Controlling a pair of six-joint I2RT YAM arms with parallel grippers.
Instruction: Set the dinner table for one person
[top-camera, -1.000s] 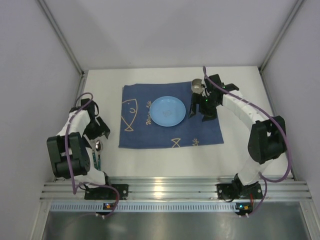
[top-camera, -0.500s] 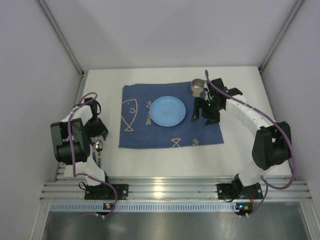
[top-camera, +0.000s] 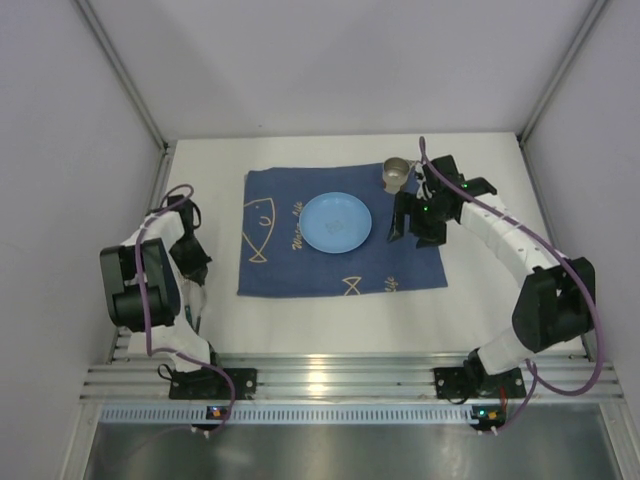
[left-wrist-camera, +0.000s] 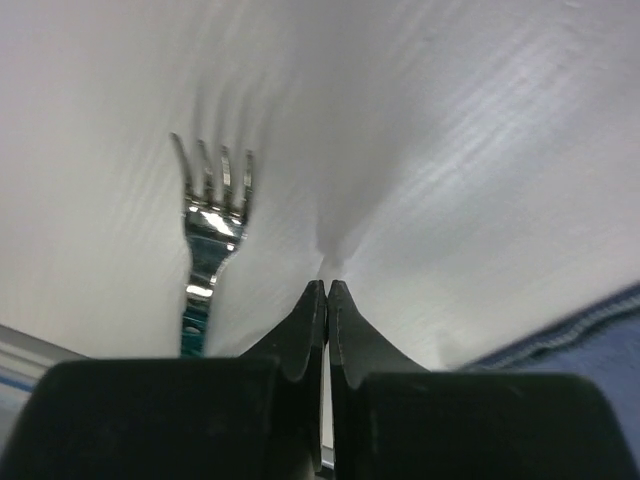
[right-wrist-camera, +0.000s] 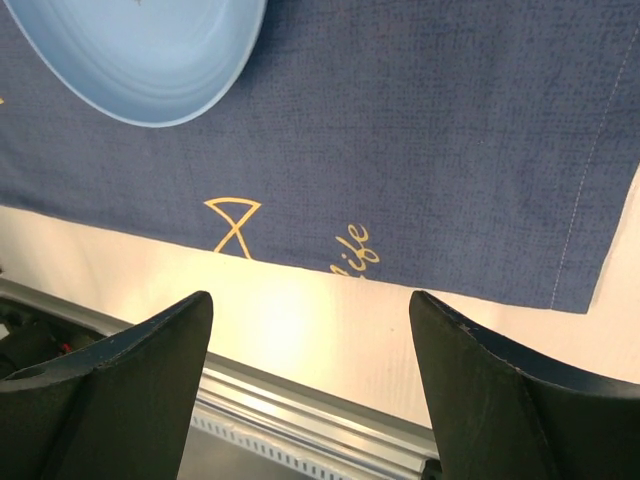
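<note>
Top external view: the bench (top-camera: 330, 320) is a large, plain white, smooth rectangle. It runs from the metal rail (top-camera: 330, 375) under the arm bases back to the pale rear wall and is far bigger than anything on it. Close up from the left wrist its surface shows faint streaks and a soft sheen.

At its near-left part the left hand (top-camera: 190, 258) points down at bare white. Its fingers are pressed together with nothing between them, and the tips sit very low. Whether they touch the surface cannot be told. A metal fork (left-wrist-camera: 213, 215) lies flat on the bench just beside those fingers, tines pointing away from the camera.

Farther in, a dark blue cloth mat (top-camera: 300, 270) with pale fish drawings lies on the middle of the bench. A light blue plate (top-camera: 336, 222) rests on it.

The right hand (top-camera: 412, 228) hangs over the mat's right part, just beside the plate, its fingers spread wide and empty.

Beyond it, a small metal cup (top-camera: 396, 173) stands at the mat's far right corner.
</note>
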